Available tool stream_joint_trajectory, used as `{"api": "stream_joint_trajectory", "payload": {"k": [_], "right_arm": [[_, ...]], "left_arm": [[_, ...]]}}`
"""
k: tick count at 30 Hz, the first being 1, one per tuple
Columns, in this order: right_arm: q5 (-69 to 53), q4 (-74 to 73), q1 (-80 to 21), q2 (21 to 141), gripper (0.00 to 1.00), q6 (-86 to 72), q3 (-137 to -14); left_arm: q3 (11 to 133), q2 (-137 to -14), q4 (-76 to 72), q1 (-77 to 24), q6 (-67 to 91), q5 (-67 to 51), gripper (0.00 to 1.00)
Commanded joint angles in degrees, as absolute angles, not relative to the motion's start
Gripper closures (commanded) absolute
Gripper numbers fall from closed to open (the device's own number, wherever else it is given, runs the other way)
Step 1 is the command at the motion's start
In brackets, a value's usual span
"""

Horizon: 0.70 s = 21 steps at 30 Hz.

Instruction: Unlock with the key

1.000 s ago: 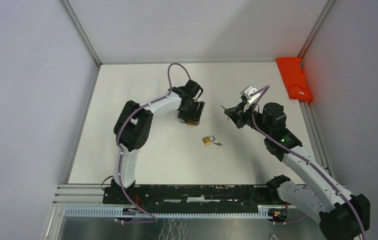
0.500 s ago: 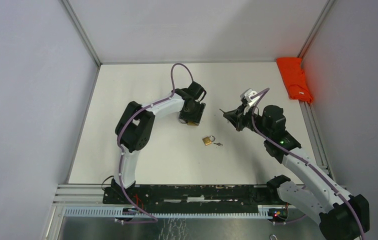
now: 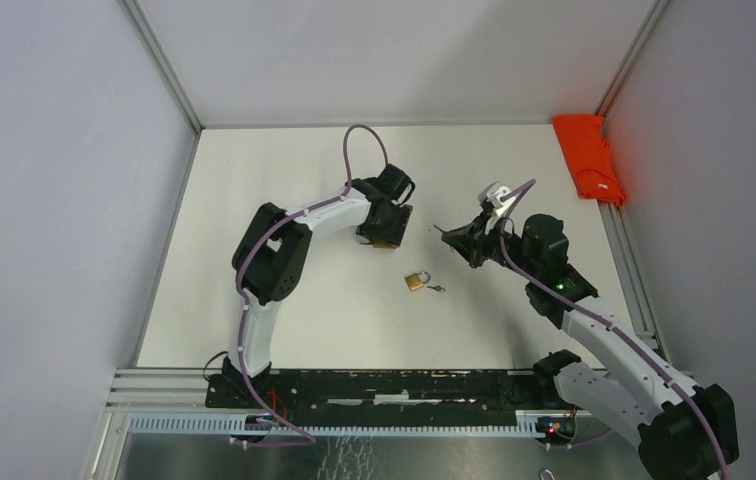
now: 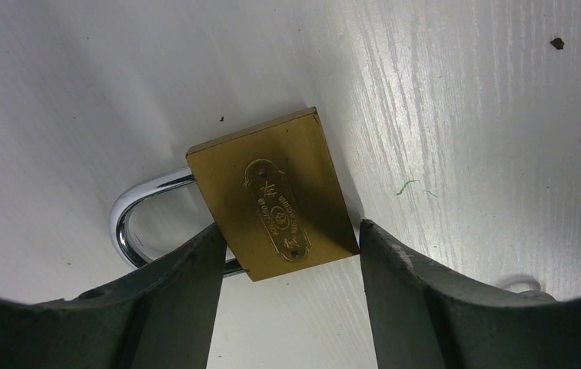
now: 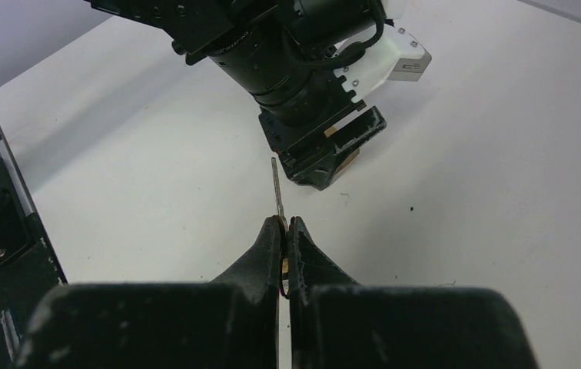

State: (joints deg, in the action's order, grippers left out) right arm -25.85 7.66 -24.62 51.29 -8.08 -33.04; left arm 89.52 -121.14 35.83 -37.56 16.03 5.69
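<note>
A brass padlock with a silver shackle lies flat on the white table. My left gripper is open and straddles its lower end. The right finger just meets a corner of the body and the left finger covers its other edge. From above the padlock peeks out under the left gripper. My right gripper is shut on the key. The blade sticks out forward and points at the left wrist. In the top view the key hangs above the table, right of the padlock.
A second, smaller brass padlock lies mid-table with a small key beside it. An orange cloth sits at the back right edge. Walls and metal rails close in the table.
My right gripper has carried the key leftward and slightly nearer, towards the left gripper. The left gripper has shifted a little to the right over the padlock.
</note>
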Motion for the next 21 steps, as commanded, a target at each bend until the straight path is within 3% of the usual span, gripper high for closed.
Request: {"api": "stream_joint_trajectory", "payload": {"k": [1,3,8,21], "right_arm": [[-27.58,11.75,-24.48,51.86,1.0,-9.54,-33.29],[-27.69,12.04,-24.51,52.06,1.0,-9.94,-33.22],[-27.13,12.28,-24.47,52.54,1.0,-9.91,-32.23],[-29.96,17.46,-22.34,62.58,1.0,-17.66,-28.98]], "left_arm": [[86.83,-126.44,36.35,-36.91,15.81,6.59,0.3],[86.92,-127.39,36.29,-36.92,15.67,6.35,0.37],[85.14,-127.76,35.07,-36.91,15.4,6.39,0.95],[78.23,-113.84,30.77,-35.4,6.91,1.11,0.98]]}}
